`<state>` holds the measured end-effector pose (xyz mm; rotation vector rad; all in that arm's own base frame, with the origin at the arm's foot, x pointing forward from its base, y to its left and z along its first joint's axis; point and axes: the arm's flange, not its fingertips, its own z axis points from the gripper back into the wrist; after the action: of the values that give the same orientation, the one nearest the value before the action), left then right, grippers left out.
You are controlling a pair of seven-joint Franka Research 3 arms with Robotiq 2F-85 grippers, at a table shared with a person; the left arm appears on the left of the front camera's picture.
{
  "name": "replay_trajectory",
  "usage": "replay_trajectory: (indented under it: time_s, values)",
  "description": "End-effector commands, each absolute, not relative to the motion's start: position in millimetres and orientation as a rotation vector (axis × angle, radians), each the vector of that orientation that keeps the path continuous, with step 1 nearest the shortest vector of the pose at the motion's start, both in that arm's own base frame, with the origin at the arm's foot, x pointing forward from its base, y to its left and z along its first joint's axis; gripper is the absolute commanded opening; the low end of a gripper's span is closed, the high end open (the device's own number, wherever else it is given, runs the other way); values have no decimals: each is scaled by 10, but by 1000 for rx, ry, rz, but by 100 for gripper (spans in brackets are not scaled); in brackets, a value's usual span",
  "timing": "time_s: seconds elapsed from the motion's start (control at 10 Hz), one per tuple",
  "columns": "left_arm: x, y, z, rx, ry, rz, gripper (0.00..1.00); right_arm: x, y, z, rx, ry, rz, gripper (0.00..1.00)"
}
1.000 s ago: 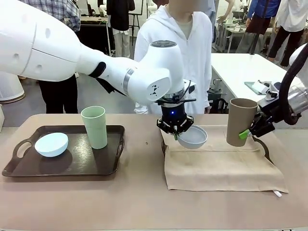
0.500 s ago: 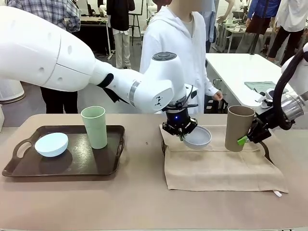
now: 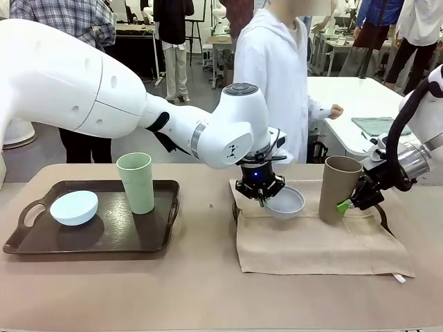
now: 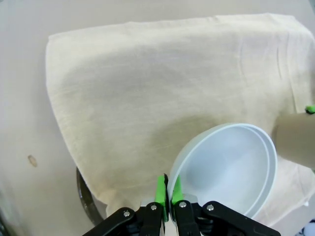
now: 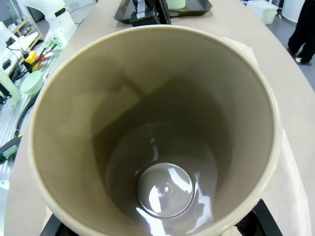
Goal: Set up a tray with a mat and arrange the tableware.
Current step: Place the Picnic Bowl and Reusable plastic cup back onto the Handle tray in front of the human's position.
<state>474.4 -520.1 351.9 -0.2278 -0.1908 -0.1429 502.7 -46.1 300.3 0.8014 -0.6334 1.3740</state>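
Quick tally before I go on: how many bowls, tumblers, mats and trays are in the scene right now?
Bowls: 2 (pale blue bowl, bluish white bowl)
Tumblers: 2 (light green tumbler, tan tumbler)
Mats: 1 (beige mat)
Trays: 2 (dark tray; second tray mostly hidden under the beige mat)
Total: 7

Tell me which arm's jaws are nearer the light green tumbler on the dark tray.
Left. The left arm's jaws grip the white bowl right of the green tumbler's tray; the right arm's jaws hold the tan tumbler farther right.
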Motion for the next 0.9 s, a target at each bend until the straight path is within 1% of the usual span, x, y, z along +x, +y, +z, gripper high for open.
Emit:
replay_trajectory:
  time_s: [0.0, 0.1, 0.2, 0.3, 0.4, 0.5, 0.6, 0.7, 0.8]
  values:
    - [4779, -5223, 3529, -203, -158, -155, 4, 5116, -475, 2945, 802, -662, 1373, 81]
    - [4782, -5226, 3510, -200, -154, -162, 4, 5122, -486, 2929, 801, -659, 1375, 81]
    - [4790, -5219, 3503, -195, -134, -166, 18, 5126, -483, 2938, 801, -658, 1385, 90]
    - [4785, -5220, 3499, -191, -126, -164, 64, 5118, -484, 2944, 796, -644, 1389, 100]
    - [4787, -5212, 3508, -187, -118, -164, 78, 5112, -491, 2986, 768, -633, 1374, 100]
    - [4777, -5178, 3524, -183, -96, -148, 84, 5079, -516, 3065, 726, -601, 1349, 100]
    - [4760, -5128, 3543, -179, -61, -131, 98, 5027, -568, 3162, 681, -564, 1327, 100]
    - [4723, -5067, 3596, -173, -50, -128, 100, 4978, -633, 3266, 669, -548, 1317, 100]
    - [4676, -5018, 3675, -180, -53, -134, 100, 4954, -717, 3353, 655, -525, 1287, 100]
